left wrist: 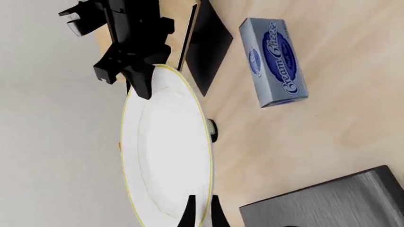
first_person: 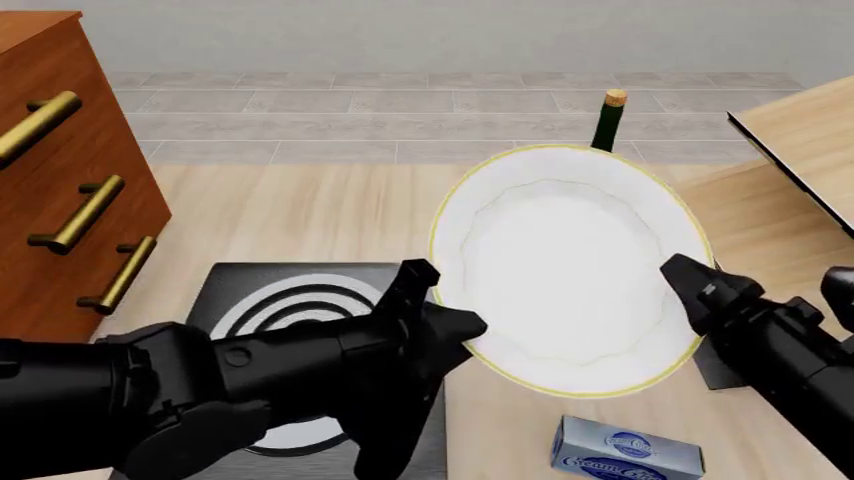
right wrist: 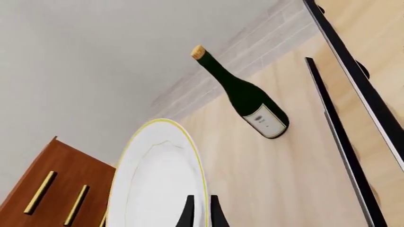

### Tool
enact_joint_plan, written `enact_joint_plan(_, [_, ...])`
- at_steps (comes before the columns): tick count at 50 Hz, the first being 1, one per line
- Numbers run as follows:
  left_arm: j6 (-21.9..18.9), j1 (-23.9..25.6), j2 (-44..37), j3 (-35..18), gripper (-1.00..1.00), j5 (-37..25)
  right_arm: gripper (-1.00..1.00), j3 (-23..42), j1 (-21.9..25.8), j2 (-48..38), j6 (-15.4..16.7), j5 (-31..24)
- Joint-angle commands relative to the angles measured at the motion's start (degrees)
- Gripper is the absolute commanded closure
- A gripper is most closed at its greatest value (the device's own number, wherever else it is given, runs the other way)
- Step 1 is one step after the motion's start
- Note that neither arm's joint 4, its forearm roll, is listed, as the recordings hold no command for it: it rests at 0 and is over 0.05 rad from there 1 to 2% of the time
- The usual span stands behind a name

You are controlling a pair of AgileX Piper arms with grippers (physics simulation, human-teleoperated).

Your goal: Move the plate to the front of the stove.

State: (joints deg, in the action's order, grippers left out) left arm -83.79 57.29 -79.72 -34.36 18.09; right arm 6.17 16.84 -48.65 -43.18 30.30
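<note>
- Front view: the plate (first_person: 567, 265) is lifted above the counter (first_person: 334, 215), tilted so that its white face looks toward the camera, and it is held between the two hands.
- The left hand (first_person: 447, 330) pinches the plate's gold rim on its own side; in the left wrist view its fingers (left wrist: 188, 215) are pressed on the edge of the plate (left wrist: 165, 151).
- The right hand (first_person: 687, 280) pinches the opposite rim; in the right wrist view its fingers (right wrist: 188, 213) close on the edge of the plate (right wrist: 158, 179).
- The stove (first_person: 287, 310) lies on the counter under the left hand, mostly hidden by that arm.
- A cream cheese box (first_person: 627, 455) lies below the plate, between the two hands.
- A green bottle (first_person: 607, 120) stands beyond the plate, and a wooden drawer cabinet (first_person: 67, 170) stands on the outer side of the left hand.
</note>
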Motion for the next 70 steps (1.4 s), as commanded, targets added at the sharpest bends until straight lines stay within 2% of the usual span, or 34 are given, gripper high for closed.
enact_joint_plan(1, [-0.5, 0.0, 0.4, -0.7, 1.00, 1.2, 1.00, -0.4, 1.1, 0.5, -0.7, 0.1])
enact_joint_plan(15, [-0.2, 0.1, 1.4, -1.4, 1.00, 0.5, 1.00, 0.3, 1.5, 1.9, -0.7, -1.7])
enact_joint_plan(16, [-0.3, -0.1, 1.4, -1.5, -1.00, 0.7, 1.00, 0.5, 1.6, 2.2, -0.8, -2.0])
enact_joint_plan(36, [-1.3, -0.3, 2.6, -0.9, -1.00, 1.1, 1.00, 0.4, 2.1, 4.4, -2.0, -2.8])
enact_joint_plan(41, [-1.1, -0.3, 3.9, -1.1, -1.00, 0.3, 1.00, 1.0, 1.5, 5.9, -2.0, -4.5])
enact_joint_plan(58, [-0.5, 1.2, 11.5, 1.8, -1.00, -2.0, 1.00, 2.0, -2.3, 7.9, -2.4, -6.7])
enact_joint_plan(70, [-0.3, -0.2, 16.3, 3.4, -1.00, -2.8, 1.00, 1.8, -2.0, 7.9, -3.1, -6.0])
